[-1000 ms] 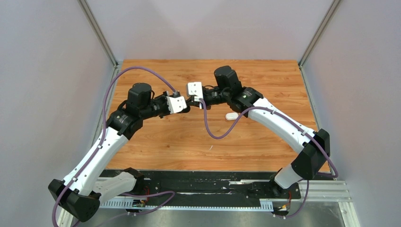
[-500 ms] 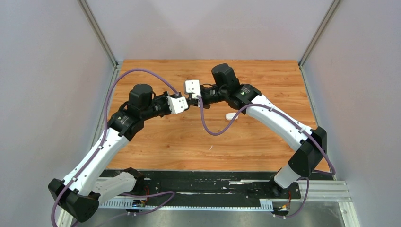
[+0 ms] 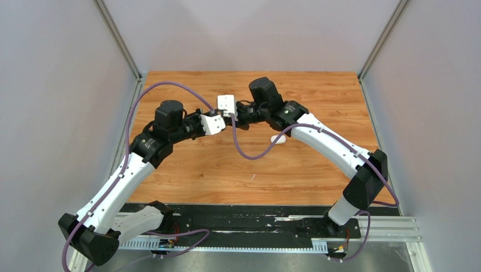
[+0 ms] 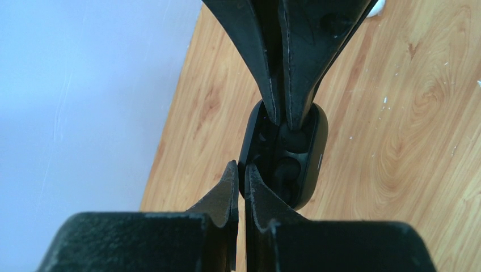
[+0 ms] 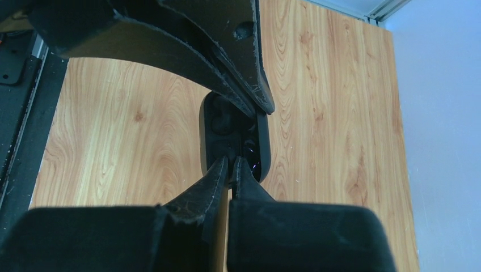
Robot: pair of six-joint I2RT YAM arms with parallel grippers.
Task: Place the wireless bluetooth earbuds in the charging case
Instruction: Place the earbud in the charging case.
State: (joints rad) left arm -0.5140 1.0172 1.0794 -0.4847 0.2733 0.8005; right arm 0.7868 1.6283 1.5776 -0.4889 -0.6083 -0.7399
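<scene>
Where the two arms meet above the middle of the wooden tabletop (image 3: 317, 90), the overhead view hides everything between their fingertips, and only the wrist cameras show the black charging case (image 4: 309, 164). It is held open in the air above the wood, a pill-shaped shell with dark hollows inside. The left gripper (image 4: 241, 170) has its jaws drawn almost together, with only a thin slit between them. They nip the case's side wall at the edge nearest that camera. The right gripper (image 4: 281, 116) comes in from the opposite end, its jaws also pressed nearly together and its tips dipped into the far hollow of the case. Whether anything sits between those tips cannot be made out, since black fingers cover black plastic. Rounded dark forms show in the hollows, and one (image 4: 287, 170) in the nearer well looks like a black earbud, though its outline blends into the shell. From the right wrist the case is half covered by both sets of fingers, and only faint glints mark its interior. A thin pale streak (image 4: 319, 161) on the case's outer rim is too small to read as writing or a logo. Near the right forearm a white pill-shaped case (image 3: 278, 139) rests on the wood, partly hidden by the arm's purple cable (image 3: 249, 156). The left wrist view catches only a cropped white sliver of it at the top edge.
</scene>
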